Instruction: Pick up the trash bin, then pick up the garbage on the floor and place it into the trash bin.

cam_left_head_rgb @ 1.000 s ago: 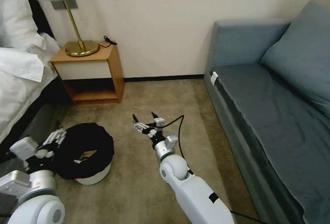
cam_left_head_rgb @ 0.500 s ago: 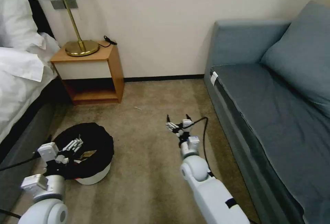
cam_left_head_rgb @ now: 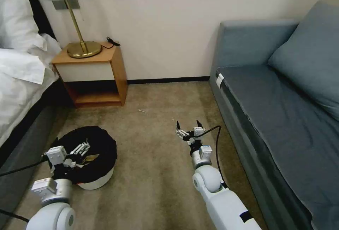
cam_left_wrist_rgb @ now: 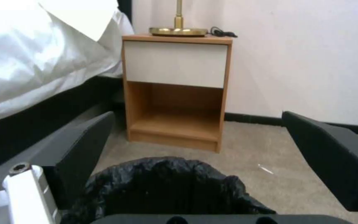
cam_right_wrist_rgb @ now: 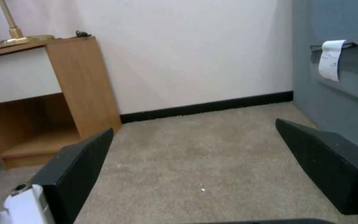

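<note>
The trash bin (cam_left_head_rgb: 97, 180), a low white tub lined with a black bag (cam_left_wrist_rgb: 166, 183), sits on the carpet at the left, beside the bed. A gold-brown wrapper (cam_left_head_rgb: 91, 158) lies inside it. My left gripper (cam_left_head_rgb: 82, 148) hovers open over the bin's near left rim, its dark fingers (cam_left_wrist_rgb: 84, 146) spread wide above the bag. My right gripper (cam_left_head_rgb: 188, 124) is open and empty above bare carpet at mid-floor, well right of the bin and close to the sofa. In the right wrist view its fingers (cam_right_wrist_rgb: 79, 161) frame carpet with a tiny white scrap on it, and the wall behind. No garbage shows on the floor apart from a short pale stick and that tiny white scrap (cam_left_head_rgb: 142, 111).
A wooden nightstand (cam_left_head_rgb: 95, 74) with a brass lamp (cam_left_head_rgb: 83, 48) stands against the wall behind the bin. The bed (cam_left_head_rgb: 21, 78) runs along the left, a blue-grey sofa (cam_left_head_rgb: 275, 110) along the right. Open carpet (cam_left_head_rgb: 152, 173) lies between them.
My left gripper has swung from the bin's left side to over its rim. My right arm has moved right, away from the bin, and drawn back slightly.
</note>
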### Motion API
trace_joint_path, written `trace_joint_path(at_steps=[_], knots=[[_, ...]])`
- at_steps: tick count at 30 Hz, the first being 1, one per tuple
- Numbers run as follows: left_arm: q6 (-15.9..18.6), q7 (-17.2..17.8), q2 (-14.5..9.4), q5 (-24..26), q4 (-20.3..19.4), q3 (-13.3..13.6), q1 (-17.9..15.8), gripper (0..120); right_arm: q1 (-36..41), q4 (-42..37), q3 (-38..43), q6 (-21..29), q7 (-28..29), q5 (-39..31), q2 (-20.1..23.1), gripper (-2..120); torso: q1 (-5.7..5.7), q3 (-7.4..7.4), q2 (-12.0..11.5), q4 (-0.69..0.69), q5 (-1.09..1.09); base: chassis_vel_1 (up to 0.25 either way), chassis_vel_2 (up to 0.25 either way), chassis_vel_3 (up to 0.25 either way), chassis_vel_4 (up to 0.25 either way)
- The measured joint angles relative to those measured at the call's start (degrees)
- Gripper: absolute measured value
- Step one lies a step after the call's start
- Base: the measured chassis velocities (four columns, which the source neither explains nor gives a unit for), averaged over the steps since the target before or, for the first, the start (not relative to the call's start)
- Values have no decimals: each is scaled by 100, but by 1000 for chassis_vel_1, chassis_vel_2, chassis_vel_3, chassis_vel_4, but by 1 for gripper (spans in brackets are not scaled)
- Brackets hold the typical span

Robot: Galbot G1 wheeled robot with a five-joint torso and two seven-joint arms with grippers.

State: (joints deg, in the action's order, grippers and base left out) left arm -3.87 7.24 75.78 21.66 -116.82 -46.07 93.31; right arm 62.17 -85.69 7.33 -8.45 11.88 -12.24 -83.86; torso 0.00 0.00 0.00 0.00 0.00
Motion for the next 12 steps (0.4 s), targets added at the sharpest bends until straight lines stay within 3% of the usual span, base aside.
trace_joint_path(at_steps=[12], knots=[[9,11,4,9,-9,-2,0,100,-6,0,-5,-3,-4,-9,-3,100,0,0,0,0,0,0,0,0,0]])
